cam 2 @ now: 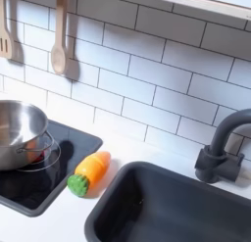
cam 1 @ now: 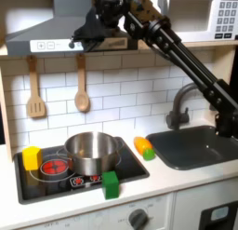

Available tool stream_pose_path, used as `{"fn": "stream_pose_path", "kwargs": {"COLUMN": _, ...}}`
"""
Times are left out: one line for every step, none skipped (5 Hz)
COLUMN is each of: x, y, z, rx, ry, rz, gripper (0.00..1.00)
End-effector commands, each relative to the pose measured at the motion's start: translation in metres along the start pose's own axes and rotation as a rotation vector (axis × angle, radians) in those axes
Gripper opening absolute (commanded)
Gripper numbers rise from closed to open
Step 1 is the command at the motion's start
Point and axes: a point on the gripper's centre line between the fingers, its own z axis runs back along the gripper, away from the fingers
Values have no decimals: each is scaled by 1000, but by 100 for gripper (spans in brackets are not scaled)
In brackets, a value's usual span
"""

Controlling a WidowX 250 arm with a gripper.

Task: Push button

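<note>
In the first exterior view, the grey range hood (cam 1: 42, 33) over the stove carries a row of small buttons (cam 1: 56, 45) along its front edge. My black arm reaches in from the first exterior view's right, across the top of the wall. The gripper (cam 1: 80, 36) is at the hood's right end, just above and right of the buttons. Its dark fingers look pressed together with nothing held. I cannot tell whether the tip touches a button.
A steel pot (cam 1: 90, 152) stands on the black stove (cam 1: 37, 181), with a yellow block (cam 1: 33, 157) and a green block (cam 1: 111, 184) beside it. A toy carrot (cam 2: 88, 172) lies by the sink (cam 2: 167, 202). Wooden utensils (cam 1: 82, 89) hang on the tiles. The faucet (cam 1: 186, 103) and microwave (cam 1: 200, 15) are at the right.
</note>
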Motion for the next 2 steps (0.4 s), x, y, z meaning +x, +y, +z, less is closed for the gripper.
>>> {"fn": "stream_pose_path", "kwargs": {"x": 1, "y": 0, "z": -3, "rx": -2, "ry": 4, "rz": -9, "gripper": 0}}
{"fn": "stream_pose_path", "kwargs": {"x": 0, "y": 0, "z": -1, "rx": 19, "ry": -10, "rz": -10, "gripper": 0}}
